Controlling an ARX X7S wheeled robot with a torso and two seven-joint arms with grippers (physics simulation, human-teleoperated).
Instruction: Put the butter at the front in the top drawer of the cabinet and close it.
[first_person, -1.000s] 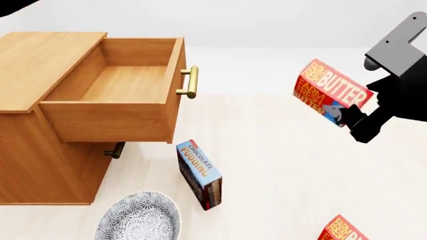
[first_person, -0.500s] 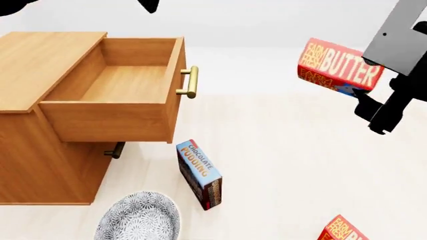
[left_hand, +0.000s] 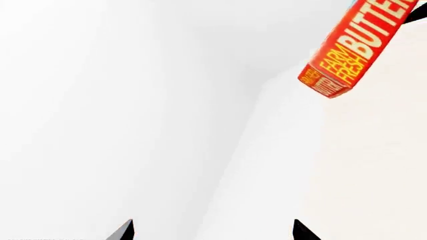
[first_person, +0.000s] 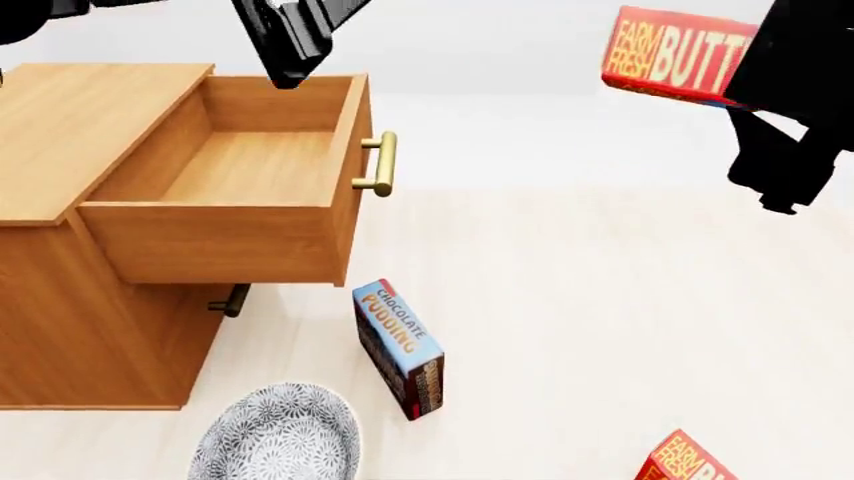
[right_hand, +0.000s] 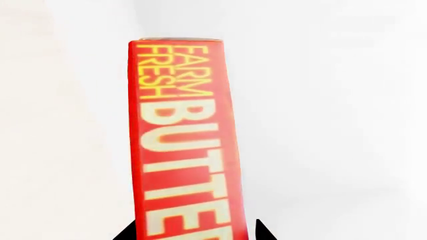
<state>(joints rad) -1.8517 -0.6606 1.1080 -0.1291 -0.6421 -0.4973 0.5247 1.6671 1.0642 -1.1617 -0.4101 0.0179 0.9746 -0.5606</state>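
Your right gripper (right_hand: 193, 235) is clamped on the butter (first_person: 674, 55), aloft | long axis roughly level, pointing toward the open top drawer (first_person: 247, 165), well apart across the floor | left gripper (left_hand: 213, 231) spread, empty, nearer the cabinet (first_person: 80, 130).

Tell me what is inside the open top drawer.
The top drawer shows only its bare wooden floor and inner walls; no carton is inside. The near front corner of the floor is hidden behind the drawer's side wall.
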